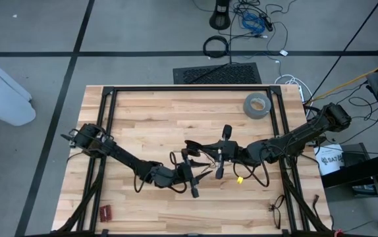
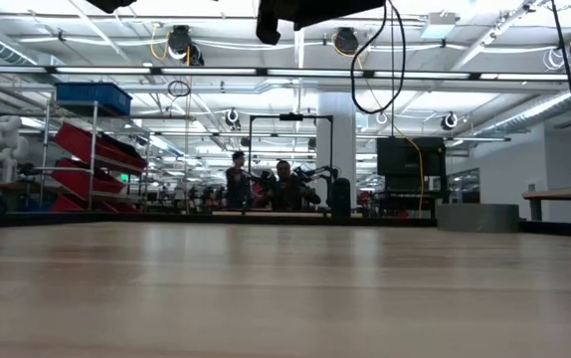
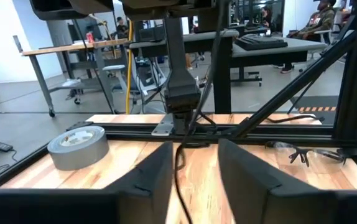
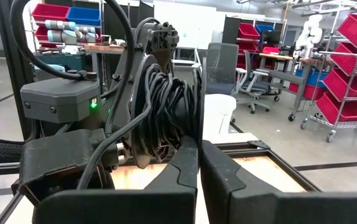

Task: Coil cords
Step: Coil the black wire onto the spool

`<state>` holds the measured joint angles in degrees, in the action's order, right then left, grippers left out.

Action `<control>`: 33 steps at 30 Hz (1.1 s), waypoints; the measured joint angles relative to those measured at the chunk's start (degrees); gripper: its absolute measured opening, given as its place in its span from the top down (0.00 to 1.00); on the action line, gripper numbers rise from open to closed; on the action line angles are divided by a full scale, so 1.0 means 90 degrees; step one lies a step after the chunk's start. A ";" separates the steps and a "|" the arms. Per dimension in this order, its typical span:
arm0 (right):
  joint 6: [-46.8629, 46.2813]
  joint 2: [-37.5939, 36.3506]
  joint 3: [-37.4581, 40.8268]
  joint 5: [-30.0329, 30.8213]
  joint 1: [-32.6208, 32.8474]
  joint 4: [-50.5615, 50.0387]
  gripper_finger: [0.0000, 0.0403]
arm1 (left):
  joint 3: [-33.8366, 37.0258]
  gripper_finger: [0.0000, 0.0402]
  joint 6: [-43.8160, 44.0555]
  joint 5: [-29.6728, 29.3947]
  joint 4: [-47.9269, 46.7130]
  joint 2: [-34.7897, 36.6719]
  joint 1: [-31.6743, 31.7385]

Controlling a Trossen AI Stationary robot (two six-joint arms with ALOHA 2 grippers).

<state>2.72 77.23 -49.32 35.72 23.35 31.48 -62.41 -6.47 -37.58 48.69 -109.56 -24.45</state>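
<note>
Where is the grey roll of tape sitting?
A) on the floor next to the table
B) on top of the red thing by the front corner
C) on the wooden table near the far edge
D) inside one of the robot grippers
C: seen from above, the grey tape roll lies flat on the wooden table near its far edge, away from both grippers.

A grey tape roll [image 1: 256,105] lies at the table's [image 1: 149,118] two o'clock, glasses [image 1: 276,209] at five, a small red thing [image 1: 105,212] at seven.

Thin black cord [image 3: 180,180] hangs, seemingly, between left claw's fingers
</note>
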 joint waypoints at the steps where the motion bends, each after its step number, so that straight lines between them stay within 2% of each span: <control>1: 0.0016 0.0000 0.0000 -0.0001 0.0000 0.0000 1.00 | 0.0000 0.69 0.0001 -0.0001 -0.0007 0.0000 0.0000; 9: 0.0009 -0.0034 0.0000 -0.0002 0.0000 0.0005 1.00 | 0.0000 0.97 0.0018 -0.0360 -0.0230 0.0000 0.0000; 19: -0.0009 -0.0373 0.0000 -0.0021 0.0270 -0.0139 1.00 | -0.0002 0.98 0.0021 -0.1096 -0.0930 0.0000 -0.0157; 33: -0.0327 -0.0987 0.0000 -0.0030 0.0647 -0.1167 1.00 | -0.0003 0.99 0.0021 -0.1966 -0.1367 0.0075 -0.0547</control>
<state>-0.23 68.35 -49.32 35.44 29.18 20.98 -62.44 -6.28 -55.27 36.38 -108.88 -29.37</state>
